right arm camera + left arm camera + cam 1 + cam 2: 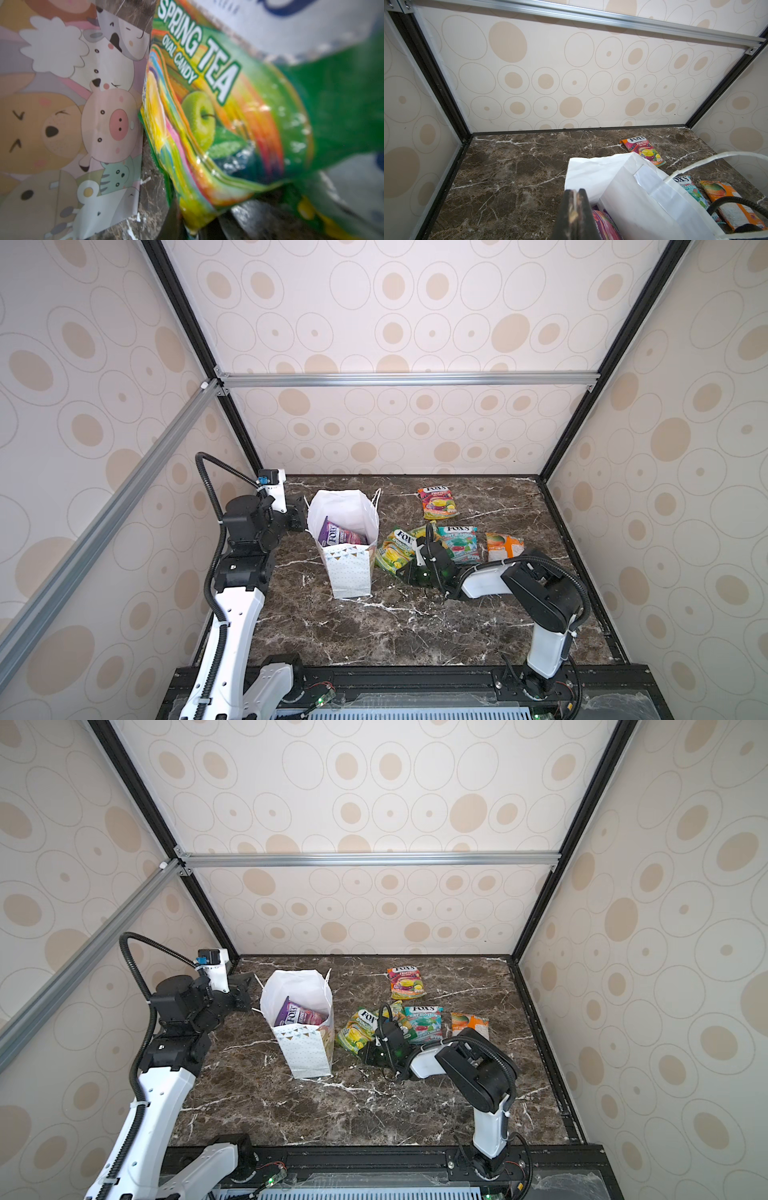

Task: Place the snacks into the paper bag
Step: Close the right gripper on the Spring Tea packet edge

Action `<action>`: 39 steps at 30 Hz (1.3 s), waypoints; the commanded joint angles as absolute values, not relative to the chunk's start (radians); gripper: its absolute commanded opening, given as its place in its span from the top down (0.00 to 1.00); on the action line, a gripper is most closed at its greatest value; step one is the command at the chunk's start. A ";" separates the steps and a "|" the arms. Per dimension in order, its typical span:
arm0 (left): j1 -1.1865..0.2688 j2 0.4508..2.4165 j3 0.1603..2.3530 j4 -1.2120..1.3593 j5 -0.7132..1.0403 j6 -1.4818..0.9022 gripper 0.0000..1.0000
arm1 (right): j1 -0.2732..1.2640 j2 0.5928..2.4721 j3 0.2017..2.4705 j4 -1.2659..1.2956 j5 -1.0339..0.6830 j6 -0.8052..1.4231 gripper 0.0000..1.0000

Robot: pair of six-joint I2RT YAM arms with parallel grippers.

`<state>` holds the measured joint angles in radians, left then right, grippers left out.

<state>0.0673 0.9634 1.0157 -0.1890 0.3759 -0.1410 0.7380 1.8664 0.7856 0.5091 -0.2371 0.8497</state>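
The white paper bag (349, 572) (307, 1052) stands upright with its mouth open and a purple snack pouch (338, 533) (604, 224) inside. My left gripper (302, 514) (576, 192) is shut at the bag's left rim, with a pale strip pinched between its jaws. My right gripper (406, 567) (193, 228) lies low on the table just right of the bag. It is closing on the near edge of the yellow-green Spring Tea pouch (392, 549) (207, 116). The bag's animal-print side (72, 104) is right next to that pouch.
Loose on the marble table (374, 635) lie an orange-pink Fruits pouch (438, 502), a teal Mint Blossom pouch (461, 543), an orange pouch (503, 545) and a green one (419, 533) partly under my right arm. Patterned walls enclose three sides.
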 commanded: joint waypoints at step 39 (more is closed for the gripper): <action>0.073 0.948 1.026 -0.160 0.385 -0.130 1.00 | 0.730 1.583 0.853 0.093 -0.117 0.609 1.00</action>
